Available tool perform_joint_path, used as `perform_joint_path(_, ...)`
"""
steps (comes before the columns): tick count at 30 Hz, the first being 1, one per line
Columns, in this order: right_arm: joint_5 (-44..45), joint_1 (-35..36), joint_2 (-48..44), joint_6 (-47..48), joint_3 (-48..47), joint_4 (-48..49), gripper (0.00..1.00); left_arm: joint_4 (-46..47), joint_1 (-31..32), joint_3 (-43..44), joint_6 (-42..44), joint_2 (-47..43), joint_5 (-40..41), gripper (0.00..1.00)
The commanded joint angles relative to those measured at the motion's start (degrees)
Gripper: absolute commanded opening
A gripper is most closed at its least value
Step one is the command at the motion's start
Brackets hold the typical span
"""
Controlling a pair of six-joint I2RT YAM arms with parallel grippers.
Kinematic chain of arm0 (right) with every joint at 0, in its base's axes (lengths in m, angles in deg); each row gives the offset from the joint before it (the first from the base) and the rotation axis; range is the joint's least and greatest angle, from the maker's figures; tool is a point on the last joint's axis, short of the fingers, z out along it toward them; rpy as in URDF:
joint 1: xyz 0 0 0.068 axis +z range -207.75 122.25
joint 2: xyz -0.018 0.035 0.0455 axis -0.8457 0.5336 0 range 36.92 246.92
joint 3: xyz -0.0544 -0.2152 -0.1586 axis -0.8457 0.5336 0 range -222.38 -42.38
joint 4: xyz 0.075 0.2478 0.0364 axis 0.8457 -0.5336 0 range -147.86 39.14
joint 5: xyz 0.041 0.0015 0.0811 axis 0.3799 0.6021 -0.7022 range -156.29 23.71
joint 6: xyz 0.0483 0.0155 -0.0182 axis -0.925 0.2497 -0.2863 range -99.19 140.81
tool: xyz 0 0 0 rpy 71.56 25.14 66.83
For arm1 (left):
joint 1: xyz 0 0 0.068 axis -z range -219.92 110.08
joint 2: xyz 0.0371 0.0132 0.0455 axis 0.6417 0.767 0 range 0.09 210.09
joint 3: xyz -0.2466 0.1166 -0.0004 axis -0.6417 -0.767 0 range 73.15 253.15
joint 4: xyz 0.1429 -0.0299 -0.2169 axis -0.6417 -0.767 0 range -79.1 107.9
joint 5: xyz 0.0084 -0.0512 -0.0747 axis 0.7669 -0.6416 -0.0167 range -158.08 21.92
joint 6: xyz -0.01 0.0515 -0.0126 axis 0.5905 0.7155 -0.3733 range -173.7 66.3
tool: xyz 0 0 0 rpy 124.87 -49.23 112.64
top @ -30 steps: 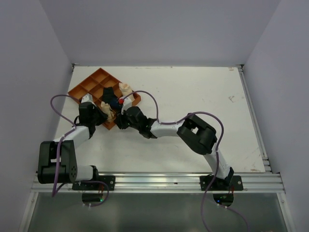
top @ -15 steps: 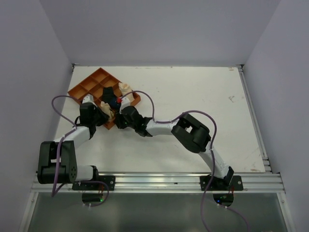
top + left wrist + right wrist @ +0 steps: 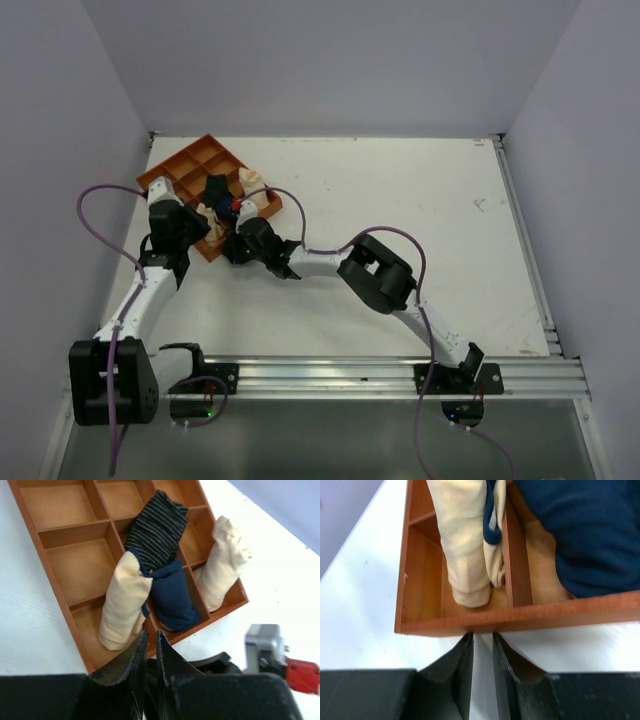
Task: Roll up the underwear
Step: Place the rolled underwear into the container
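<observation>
The underwear (image 3: 122,600) is a beige roll with a dark edge band, standing in a near-row compartment of the orange tray (image 3: 80,565). In the right wrist view the underwear (image 3: 465,545) leans just behind the tray's front wall (image 3: 545,615). My left gripper (image 3: 151,635) hovers just in front of it, jaws a narrow slit apart with nothing between them. My right gripper (image 3: 482,636) stands open on the table against the tray's front wall, empty. From above, the left gripper (image 3: 195,218) and right gripper (image 3: 230,240) flank the underwear (image 3: 207,213).
The tray (image 3: 185,165) sits at the table's far left. It also holds a dark striped roll (image 3: 157,525), a dark blue roll (image 3: 172,595) and a paler cream roll (image 3: 222,565). The right arm's grey and red wrist part (image 3: 272,652) lies close beside my left fingers.
The left arm has lifted its gripper and its jaws have parted slightly. The right gripper has followed leftward along the tray's front. The tray has shifted a little left.
</observation>
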Motion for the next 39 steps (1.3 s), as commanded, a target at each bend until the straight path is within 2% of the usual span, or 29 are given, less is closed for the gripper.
perform_joint_path(1,-2.88,-0.10,2.89,-0.64,-6.78,-0.27,0.26,1.66,0.30,1.15,4.44,-4.58,1.86,0.16)
perform_joint_path(2,-3.50,-0.18,3.17,0.15,-7.84,-1.76,0.27,2.53,0.31,0.88,6.03,-6.50,0.11,0.18)
perform_joint_path(3,-4.81,-0.10,2.91,0.86,-8.28,-2.12,0.27,5.07,0.31,0.71,7.87,-7.22,-6.78,0.20)
perform_joint_path(5,-5.53,-0.18,-0.68,2.35,-5.75,-1.95,0.27,7.72,0.22,0.35,13.24,-9.06,-15.42,0.23)
perform_joint_path(6,-5.01,-0.10,-2.70,2.79,-1.04,-1.77,0.27,10.77,0.30,-0.17,14.38,-9.42,-25.30,0.23)
perform_joint_path(7,-4.57,-0.10,-4.81,4.36,1.88,-1.34,0.27,12.37,0.31,-0.35,14.66,-9.51,-29.31,0.23)
perform_joint_path(8,-3.95,-0.18,-10.57,5.42,8.00,-0.46,0.27,13.61,0.48,-0.44,13.79,-9.33,-31.96,0.24)
perform_joint_path(10,-0.53,-0.36,-16.84,7.36,13.13,-5.09,0.27,18.43,1.44,-0.87,11.24,-8.63,-39.43,0.23)
perform_joint_path(11,2.44,-0.53,-23.22,7.45,15.68,-6.85,0.27,20.37,1.80,-1.14,10.27,-7.93,-41.29,0.22)
perform_joint_path(12,3.77,-0.88,-27.29,7.54,21.89,-8.26,0.28,23.34,5.11,-1.49,9.66,-7.49,-43.04,0.20)
perform_joint_path(14,8.42,-1.32,-34.32,6.85,28.33,-12.74,0.33,24.95,8.81,-1.49,9.30,-6.96,-43.33,0.20)
perform_joint_path(15,12.19,-1.59,-41.93,6.14,33.93,-14.59,0.34,25.74,12.49,-1.49,9.39,-6.87,-43.33,0.20)
perform_joint_path(18,16.52,-1.77,-56.00,4.29,43.44,-19.34,0.48,25.48,16.29,-1.58,9.39,-8.27,-44.28,0.24)
perform_joint_path(19,17.05,-1.68,-59.64,3.68,45.05,-22.48,0.65,25.40,16.91,-2.01,9.39,-9.06,-44.73,0.31)
perform_joint_path(20,17.76,-1.85,-62.63,3.33,46.46,-23.99,0.73,25.40,17.61,-2.28,9.39,-10.46,-45.43,0.34)
perform_joint_path(22,19.25,-1.77,-71.16,2.63,49.71,-28.02,0.99,25.92,19.46,-2.98,9.73,-11.61,-49.99,0.43)
perform_joint_path(25,22.76,-1.68,-80.72,0.35,52.70,-33.21,0.99,25.66,21.22,-5.61,10.35,-14.69,-53.42,0.58)
perform_joint_path(26,23.47,-1.77,-83.12,-0.53,53.06,-34.80,0.99,25.48,21.48,-6.84,10.35,-15.91,-54.04,0.59)
perform_joint_path(27,24.17,-1.68,-84.88,-1.93,53.50,-36.65,0.99,23.92,21.66,-7.20,10.70,-16.45,-55.79,1.00)
perform_joint_path(31,26.73,-1.77,-93.22,-4.49,53.85,-45.08,0.99,16.62,21.66,-7.29,15.00,-18.55,-57.83,1.00)
perform_joint_path(39,26.38,-1.68,-98.52,-5.20,56.40,-47.66,0.99,13.63,21.58,-9.93,14.65,-23.48,-57.57,1.00)
